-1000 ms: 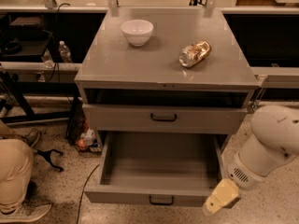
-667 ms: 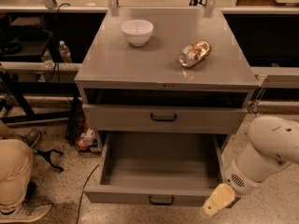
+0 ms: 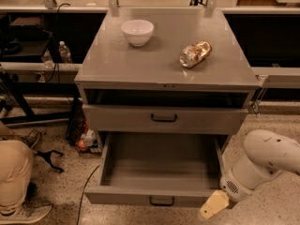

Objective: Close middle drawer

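The middle drawer (image 3: 157, 165) is pulled far out from the grey cabinet. Its deep tray holds nothing. Its low front panel (image 3: 117, 197) carries a small black loop handle (image 3: 161, 201). Above it sits a taller grey drawer front (image 3: 122, 120) with a wider black handle (image 3: 164, 118), set back in the cabinet. My gripper (image 3: 213, 204), tan at the tip, is low at the right front corner of the open drawer, just beside the front panel's right end. My white arm (image 3: 265, 161) rises behind it on the right.
A white bowl (image 3: 137, 32) and a crumpled shiny can (image 3: 195, 53) lie on the cabinet top (image 3: 112, 64). A person's leg in tan trousers (image 3: 14, 175) is at the left. Small bottles (image 3: 86, 139) stand on a ledge at the back left, and a black cable (image 3: 86, 186) is on the floor left of the drawer.
My gripper and arm have shifted slightly left and down along the drawer's right front corner. The drawer stands as far out as before.
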`<state>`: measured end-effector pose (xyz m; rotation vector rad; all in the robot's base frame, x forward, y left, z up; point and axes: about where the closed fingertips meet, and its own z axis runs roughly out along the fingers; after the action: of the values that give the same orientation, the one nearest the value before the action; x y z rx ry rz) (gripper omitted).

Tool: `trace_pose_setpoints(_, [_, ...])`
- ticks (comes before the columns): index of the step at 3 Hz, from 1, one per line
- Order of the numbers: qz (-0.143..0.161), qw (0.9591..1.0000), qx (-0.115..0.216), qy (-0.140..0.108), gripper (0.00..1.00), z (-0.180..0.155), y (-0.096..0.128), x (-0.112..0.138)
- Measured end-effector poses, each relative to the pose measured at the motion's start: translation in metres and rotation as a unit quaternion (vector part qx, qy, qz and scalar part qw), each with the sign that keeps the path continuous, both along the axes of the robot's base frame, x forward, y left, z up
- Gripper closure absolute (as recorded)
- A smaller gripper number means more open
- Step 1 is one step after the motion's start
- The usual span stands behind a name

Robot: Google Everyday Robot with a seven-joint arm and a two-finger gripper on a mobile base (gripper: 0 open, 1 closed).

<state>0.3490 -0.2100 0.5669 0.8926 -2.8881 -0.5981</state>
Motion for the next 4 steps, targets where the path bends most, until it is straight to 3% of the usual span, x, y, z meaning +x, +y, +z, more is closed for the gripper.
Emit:
trace_pose_setpoints(1, [-0.013, 0.9998, 0.012, 0.002, 0.47, -0.030, 0.001, 0.001])
trace_pose_setpoints(3, [-0.023, 0.9995, 0.017, -0.009, 0.93, -0.050, 0.003, 0.008])
trace_pose_setpoints(4, [-0.022, 0.9996, 0.017, -0.009, 1.00, -0.050, 0.003, 0.007])
